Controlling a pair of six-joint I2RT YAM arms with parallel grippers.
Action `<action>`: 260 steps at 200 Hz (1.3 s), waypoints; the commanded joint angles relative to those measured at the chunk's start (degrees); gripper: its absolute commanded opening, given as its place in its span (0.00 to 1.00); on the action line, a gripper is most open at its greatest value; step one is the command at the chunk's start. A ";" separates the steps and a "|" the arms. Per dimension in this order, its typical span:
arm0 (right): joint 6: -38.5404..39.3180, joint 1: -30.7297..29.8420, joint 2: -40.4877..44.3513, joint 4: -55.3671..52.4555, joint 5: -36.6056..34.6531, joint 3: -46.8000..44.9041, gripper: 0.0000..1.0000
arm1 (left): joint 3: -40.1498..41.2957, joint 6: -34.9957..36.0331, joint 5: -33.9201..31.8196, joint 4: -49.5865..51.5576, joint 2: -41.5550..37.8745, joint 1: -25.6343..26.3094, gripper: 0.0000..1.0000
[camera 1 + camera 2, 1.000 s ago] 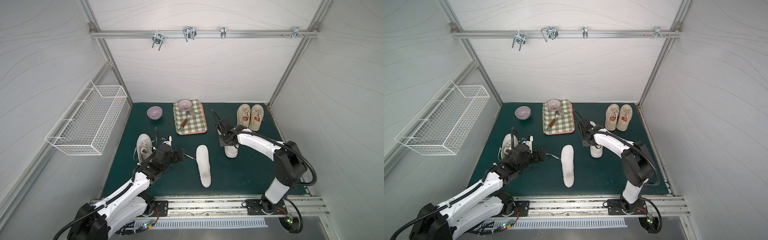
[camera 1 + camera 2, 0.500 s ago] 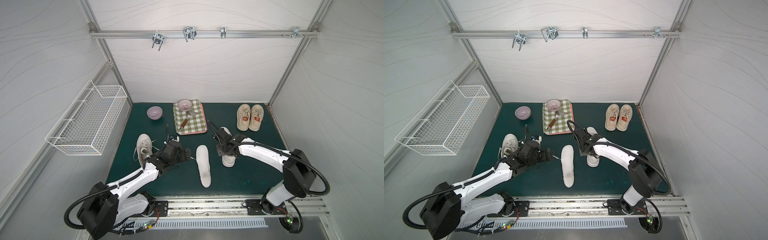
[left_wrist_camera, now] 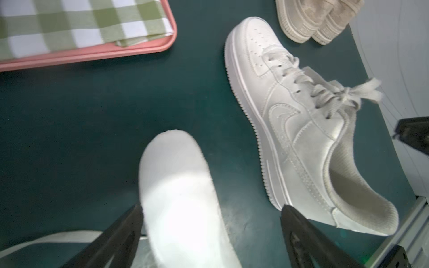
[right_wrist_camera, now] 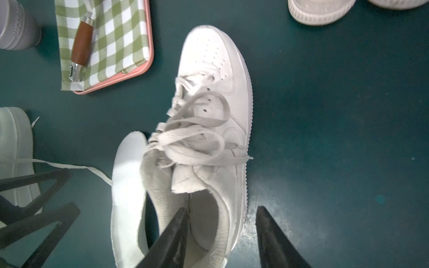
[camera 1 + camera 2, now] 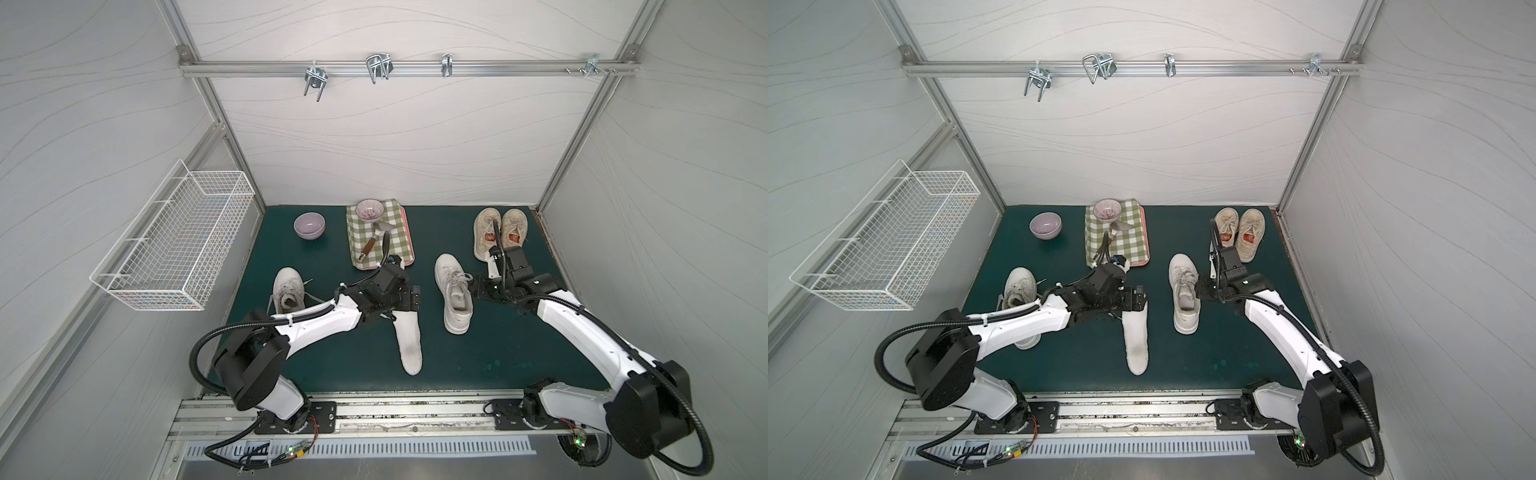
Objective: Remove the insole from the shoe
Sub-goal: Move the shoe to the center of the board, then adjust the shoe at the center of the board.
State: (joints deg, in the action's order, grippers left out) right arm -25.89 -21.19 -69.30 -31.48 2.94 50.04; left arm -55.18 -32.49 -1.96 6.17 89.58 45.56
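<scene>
The left arm is swinging inward and the right one outward from a second ago, the shoe point(image 5: 455, 303) now lying nearer the front. The left gripper point(image 3: 212, 206) is hovering wide open astride the insole point(image 3: 181, 197), flat on the mat point(image 3: 92, 116) beside the shoe. The right gripper point(image 4: 221, 208), half open, is straddling the shoe's collar, released.

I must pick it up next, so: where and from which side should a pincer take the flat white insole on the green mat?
Probably its far end, from above, with the jaws across the width. The flat white insole lies thin on the green mat with no edge raised, and the open left pincer straddles that end.
</scene>
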 commanded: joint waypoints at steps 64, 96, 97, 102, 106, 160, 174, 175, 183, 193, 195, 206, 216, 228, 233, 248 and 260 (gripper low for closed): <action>-1.22 3.99 -3.66 7.76 10.57 -6.19 0.41 | -14.52 2.26 7.43 -3.05 14.43 4.69 0.88; -1.32 0.41 -5.18 10.08 11.29 -7.01 0.35 | -17.65 2.82 6.69 -1.16 17.54 4.76 0.85; -1.47 0.30 -5.29 10.10 11.34 -6.99 0.35 | -17.75 2.89 6.57 -1.03 17.63 4.73 0.85; -1.65 -0.42 -5.48 10.37 11.37 -6.93 0.34 | -18.30 3.16 6.11 -0.25 18.24 4.69 0.83; -1.75 -0.86 -5.60 10.69 11.47 -6.97 0.33 | -18.65 3.44 5.61 0.19 18.59 4.70 0.82; -2.81 -2.36 -5.42 11.95 12.79 -6.67 0.25 | -20.62 4.81 2.80 1.65 22.77 3.53 0.54; -2.09 -2.32 -4.52 11.05 12.82 -6.21 0.24 | -21.03 5.21 3.57 1.85 23.21 3.02 0.40; -2.03 -2.30 -4.44 10.98 12.76 -6.20 0.25 | -21.03 5.27 3.60 1.88 23.24 3.03 0.39; -1.60 -2.21 -3.43 10.10 11.96 -5.93 0.25 | -20.74 5.87 3.63 1.83 22.95 2.82 0.32; -1.00 -1.74 -1.68 8.86 10.83 -5.83 0.27 | -19.94 6.88 3.80 1.67 22.28 2.54 0.25; -0.89 -1.53 -1.31 8.71 10.68 -5.88 0.28 | -19.72 7.13 3.87 1.50 22.12 2.52 0.23; -0.35 -0.28 0.96 8.50 10.55 -6.46 0.31 | -18.19 8.55 4.62 0.34 20.81 2.43 0.11; 0.27 1.22 2.90 9.08 11.30 -7.40 0.34 | -16.49 10.00 5.90 -1.24 19.56 2.36 0.05; 0.98 2.22 4.63 10.07 12.75 -8.17 0.36 | -14.15 11.73 8.43 -3.92 17.86 2.34 0.01; 1.14 2.27 5.14 10.32 13.17 -8.29 0.37 | -12.87 12.61 9.74 -5.33 17.19 2.30 0.01; 0.95 2.03 6.14 11.58 15.26 -9.12 0.37 | -9.66 14.82 13.24 -8.94 15.19 2.26 0.00; 0.81 1.56 6.50 12.21 16.28 -9.82 0.37 | -8.20 16.05 13.96 -9.97 14.10 2.30 0.00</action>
State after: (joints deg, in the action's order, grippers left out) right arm -26.02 -19.07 -63.64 -20.62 15.97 42.11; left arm -66.54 -21.98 7.03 0.75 106.91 47.97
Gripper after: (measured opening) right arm 0.373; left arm 0.106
